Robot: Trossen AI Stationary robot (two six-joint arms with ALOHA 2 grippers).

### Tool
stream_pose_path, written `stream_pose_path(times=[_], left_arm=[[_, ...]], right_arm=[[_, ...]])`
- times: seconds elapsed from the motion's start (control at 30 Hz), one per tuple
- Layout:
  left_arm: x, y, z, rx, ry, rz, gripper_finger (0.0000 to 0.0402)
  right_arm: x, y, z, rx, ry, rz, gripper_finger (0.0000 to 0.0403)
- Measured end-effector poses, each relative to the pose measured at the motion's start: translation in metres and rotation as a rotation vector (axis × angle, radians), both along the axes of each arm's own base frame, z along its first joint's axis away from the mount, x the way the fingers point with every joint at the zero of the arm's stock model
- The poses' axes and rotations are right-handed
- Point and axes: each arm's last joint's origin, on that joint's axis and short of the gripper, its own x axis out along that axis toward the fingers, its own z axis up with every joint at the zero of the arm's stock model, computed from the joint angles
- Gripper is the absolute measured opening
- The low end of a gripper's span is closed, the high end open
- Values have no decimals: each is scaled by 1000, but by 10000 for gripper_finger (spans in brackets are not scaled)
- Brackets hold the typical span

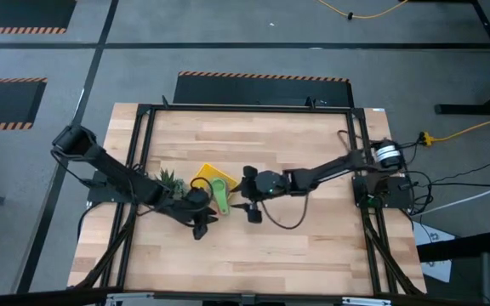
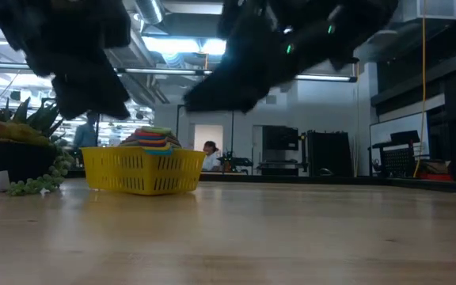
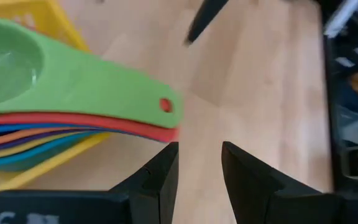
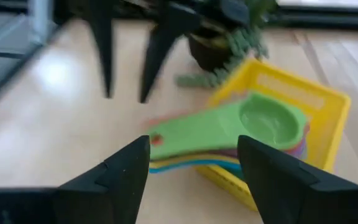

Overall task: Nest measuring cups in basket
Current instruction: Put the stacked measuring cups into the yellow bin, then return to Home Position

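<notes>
The measuring cups [image 3: 73, 81] sit nested in one stack inside the yellow basket [image 1: 207, 172], green cup on top. Their handles [image 4: 191, 140] stick out over the basket's wall toward the table's near side. The stack also shows above the basket's rim in the low view [image 2: 153, 138]. My left gripper [image 3: 199, 152] is open and empty, just off the handle ends, at the basket's near side [image 1: 201, 228]. My right gripper [image 4: 193, 146] is partly open and empty, right of the basket [image 1: 253, 212], facing the handles.
A small spiky green plant in a dark pot [image 1: 171, 180] stands right beside the basket on its left. The other arm's two fingers [image 4: 129, 56] show in the right wrist view. Bare wood [image 1: 313, 246] lies toward the near and right edges.
</notes>
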Motion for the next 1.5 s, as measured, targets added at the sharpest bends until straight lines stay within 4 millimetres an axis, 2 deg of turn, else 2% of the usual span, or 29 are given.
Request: stream_pose_path(times=[0.13, 0.23, 0.4, 0.57, 0.73, 0.97, 1.1, 1.3, 1.5], left_arm=[[-9, -1, 23, -36, -94, -39, 115], [-13, 4, 45, 5, -213, -68, 115], [-21, 25, 94, 237, -421, -72, 115], [-41, 45, 142, 423, -593, -64, 115], [-69, 58, 171, 574, -717, -63, 115], [-103, 71, 187, 671, -794, -36, 115], [-117, 77, 186, 738, -759, -36, 115], [-140, 88, 180, 771, -678, 1, 115], [-155, 93, 172, 750, -633, -29, 115]], right_arm=[[-14, 1, 38, 36, -38, 64, 248], [-28, -1, 70, 36, -91, 66, 248], [-56, -9, 119, -21, -189, 82, 248], [-90, -15, 160, -26, -275, 77, 248], [-124, -19, 191, -22, -349, 76, 248], [-178, -26, 220, -18, -400, 75, 248], [-208, -29, 230, -17, -411, 74, 248], [-246, -34, 237, -17, -421, 74, 248], [-272, -37, 238, -17, -417, 74, 248]])
